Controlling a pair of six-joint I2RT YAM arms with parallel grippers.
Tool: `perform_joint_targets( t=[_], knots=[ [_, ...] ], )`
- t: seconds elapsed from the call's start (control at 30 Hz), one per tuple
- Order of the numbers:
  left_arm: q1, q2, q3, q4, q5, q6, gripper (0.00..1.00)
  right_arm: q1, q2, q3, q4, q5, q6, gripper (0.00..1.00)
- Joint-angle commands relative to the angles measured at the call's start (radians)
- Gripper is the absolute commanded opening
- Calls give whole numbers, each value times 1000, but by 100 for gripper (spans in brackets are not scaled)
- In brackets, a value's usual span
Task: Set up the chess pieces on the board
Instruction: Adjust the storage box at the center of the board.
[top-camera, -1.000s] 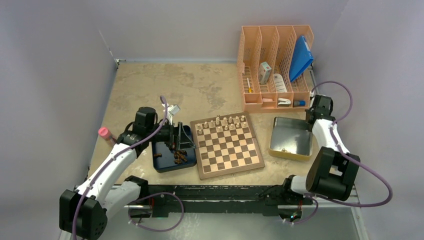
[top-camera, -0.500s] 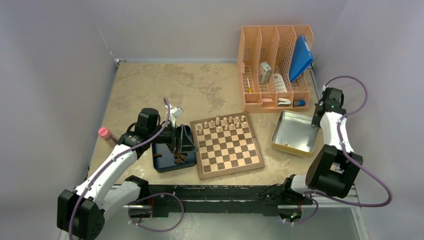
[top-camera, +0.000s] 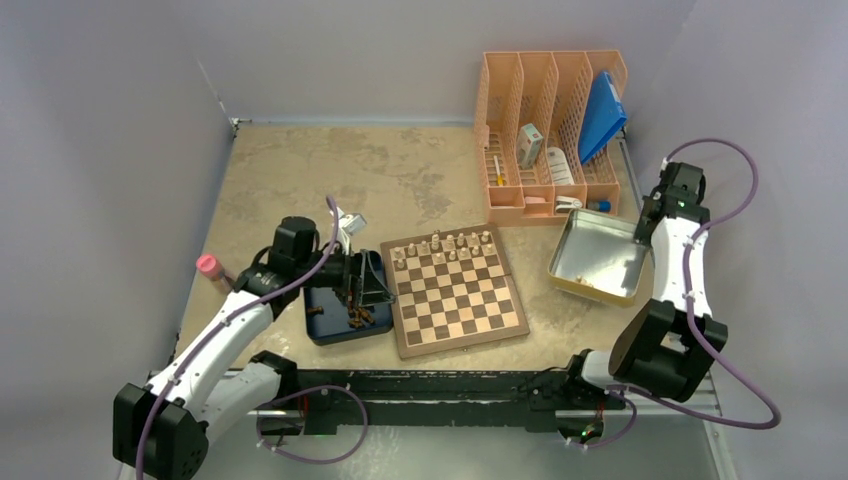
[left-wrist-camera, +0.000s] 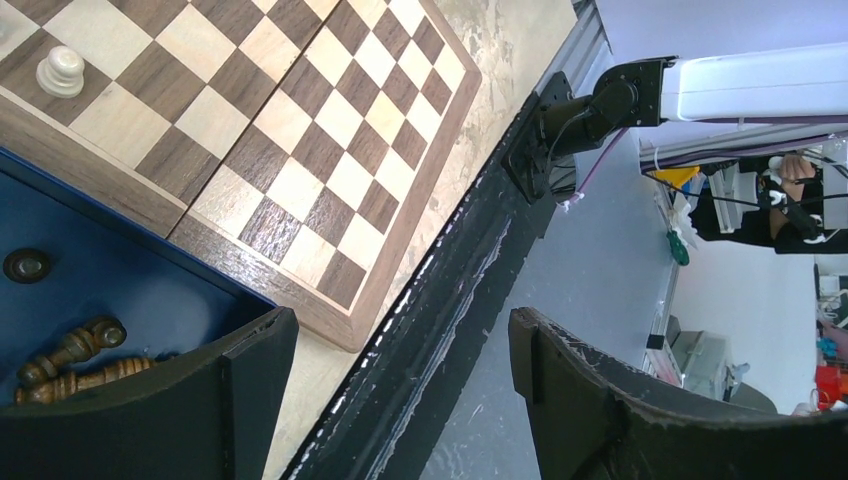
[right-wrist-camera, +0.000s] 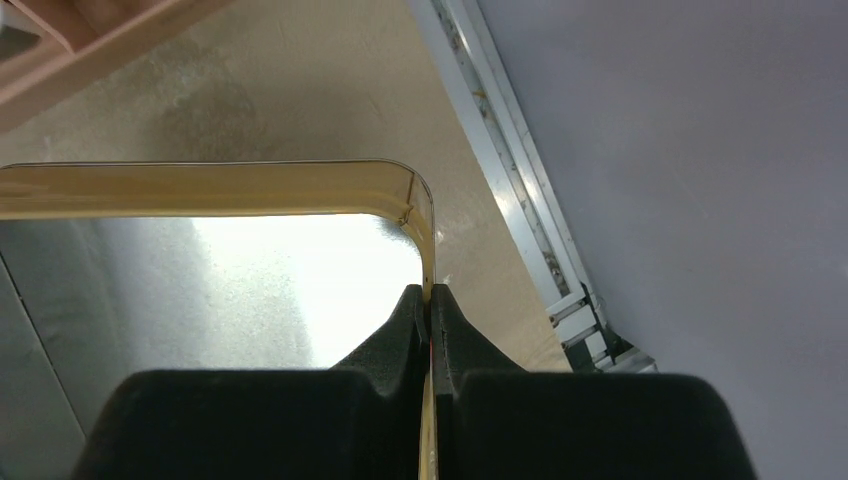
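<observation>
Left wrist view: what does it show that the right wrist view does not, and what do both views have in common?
Only the left wrist view: the board, one pale piece standing on it, dark pieces lying in the blue tray, and the left pincer open, holding nothing.
Only the right wrist view: the right pincer shut on the rim of the yellow tray, near its corner, and an edge of the orange organizer.
Both: the mottled tan table.

The board (top-camera: 455, 290) is smooth, satiny wood, and the chess pieces (left-wrist-camera: 60, 72) on it are turned wood. Right of the board the yellow tray (top-camera: 600, 255) is glossy metal, mirror-bright inside; left of it the dark blue tray (top-camera: 325, 328) looks matt.
</observation>
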Motion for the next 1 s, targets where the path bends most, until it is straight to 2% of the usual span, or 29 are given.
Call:
perform_joint_targets(
  t=[0.0,0.27,0.47,0.6,0.8,0.97],
  knots=[
    [-13,-33,29,7,-3,12,77,-2,-41,103,-39,0,24,0],
    [-21,-50,32,3,-9,13,77,-2,-40,196,-55,-15,51,0],
    [-26,-51,31,4,-19,13,77,-2,10,252,-78,-100,179,0],
    [-26,-50,30,6,-20,13,77,-3,-8,219,-50,-139,302,0],
    [-26,-35,29,6,-21,10,77,-3,-7,142,-68,-170,581,0],
    [-28,-28,27,10,-18,10,76,-4,-83,100,-56,-51,748,0]
  ],
)
